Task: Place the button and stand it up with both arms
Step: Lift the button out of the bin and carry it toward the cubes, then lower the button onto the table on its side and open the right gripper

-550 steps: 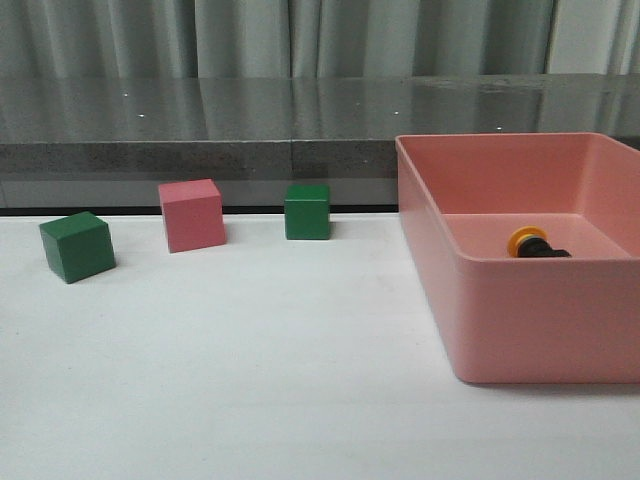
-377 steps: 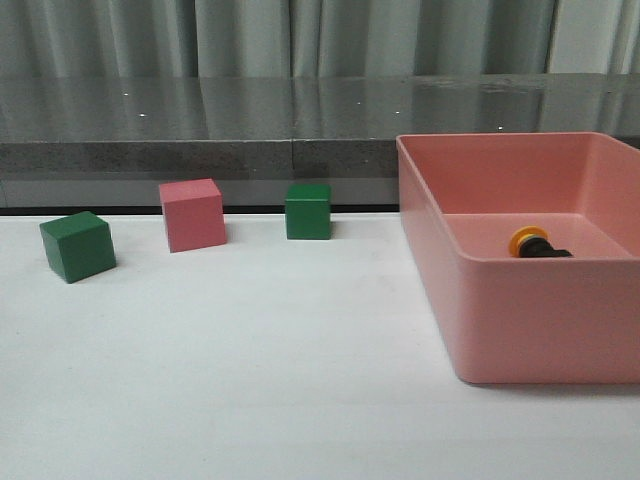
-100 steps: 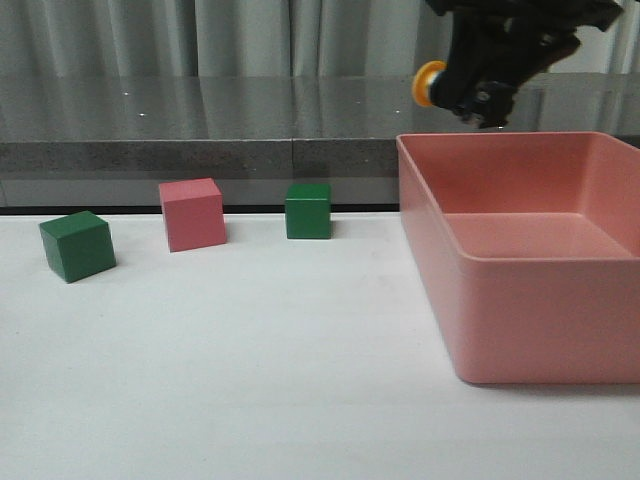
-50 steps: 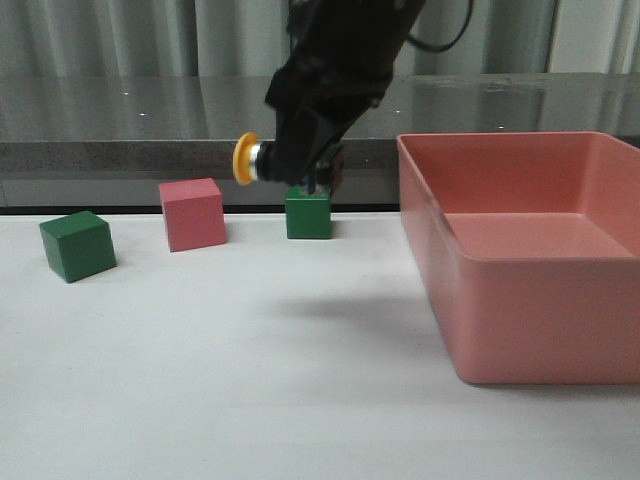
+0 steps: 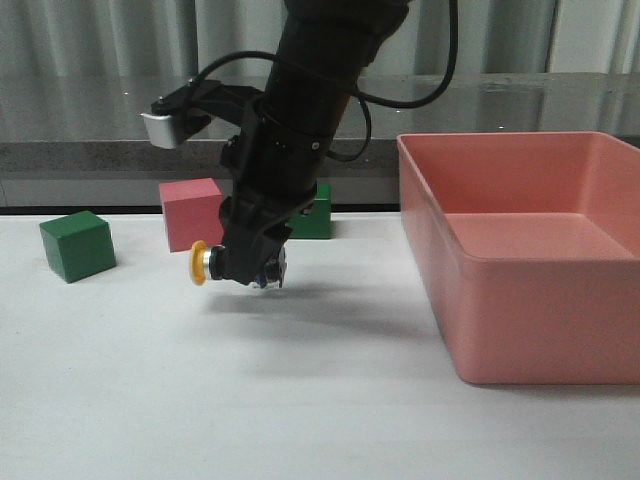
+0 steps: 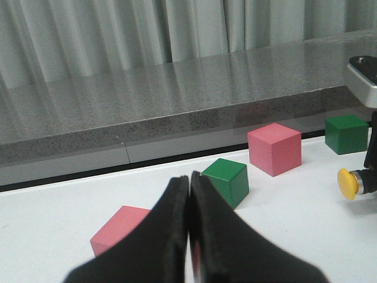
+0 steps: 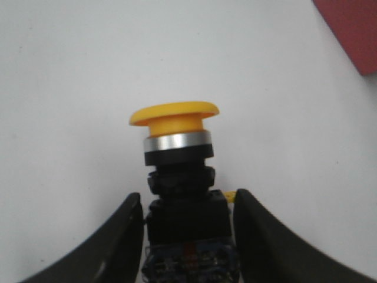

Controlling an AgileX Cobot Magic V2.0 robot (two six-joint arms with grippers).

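My right gripper is shut on the button by its black body and blue base. It holds the button on its side, yellow cap to the left, low over the white table in front of the pink cube. In the right wrist view the button sits between the two fingers of the gripper, cap pointing away. My left gripper is shut and empty and is out of the front view. In the left wrist view the button's yellow cap shows at the far right.
A large pink bin stands at the right with nothing in it. A green cube sits at the left, and another green cube is partly behind the right arm. The left wrist view shows a further pink cube near the left gripper.
The right arm lifted the button out of the pink bin, carried it left across the table and lowered it to just above the surface in front of the pink cube.
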